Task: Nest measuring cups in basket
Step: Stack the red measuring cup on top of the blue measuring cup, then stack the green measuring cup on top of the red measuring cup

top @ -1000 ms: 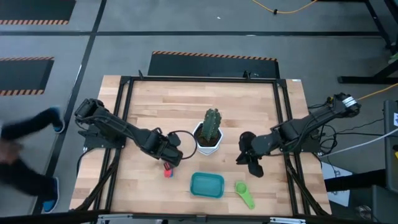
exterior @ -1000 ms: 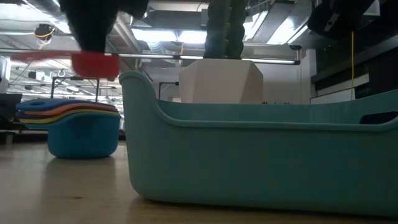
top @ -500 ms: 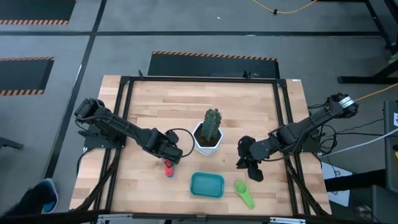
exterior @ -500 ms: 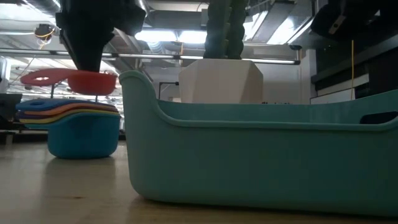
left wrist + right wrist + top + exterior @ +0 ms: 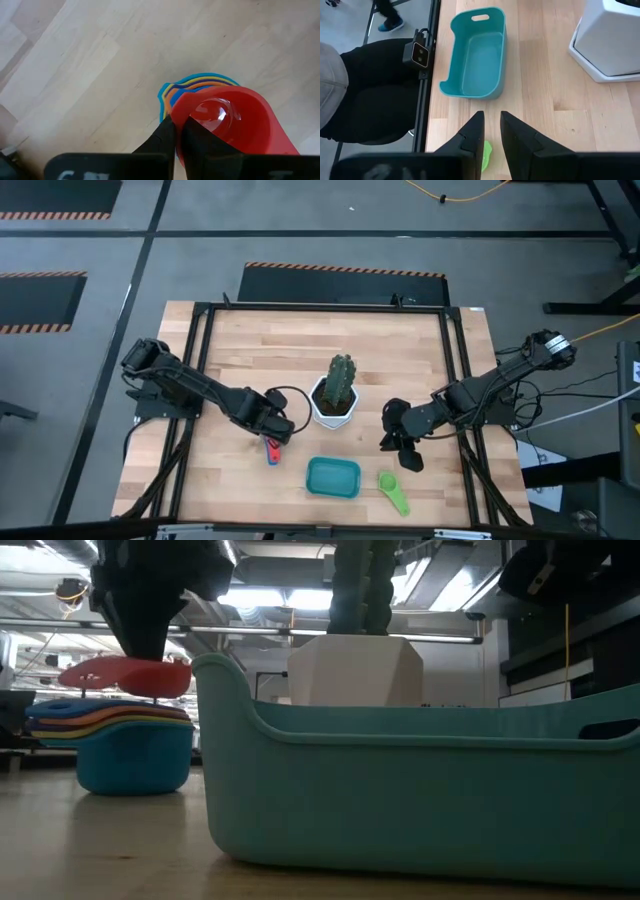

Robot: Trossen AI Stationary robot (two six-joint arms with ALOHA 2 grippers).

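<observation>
My left gripper is shut on the red measuring cup. It holds the cup just above the nested stack of cups, a dark blue cup with orange, yellow and light blue rims on top. The stack stands on the table left of the teal basket. My right gripper is open, hanging over the green cup, which lies flat on the table right of the basket. My left gripper pinches the red cup at its rim, seemingly one finger inside the bowl and one outside. The fingers point down from above. The cup is tilted, with its flat handle sticking out sideways. I cannot tell whether its underside touches the stack.
A white pot with a green cactus stands mid-table, behind the basket and between the two arms. A black cord loop sticks out from my left gripper toward the pot. A person's dark clothing shows past the table's near edge.
My left gripper has come down toward the stack with the red cup, which has dropped from well above the stack to just over its rims and tipped from level to tilted. My right gripper edged slightly toward the near edge, over the green cup.
</observation>
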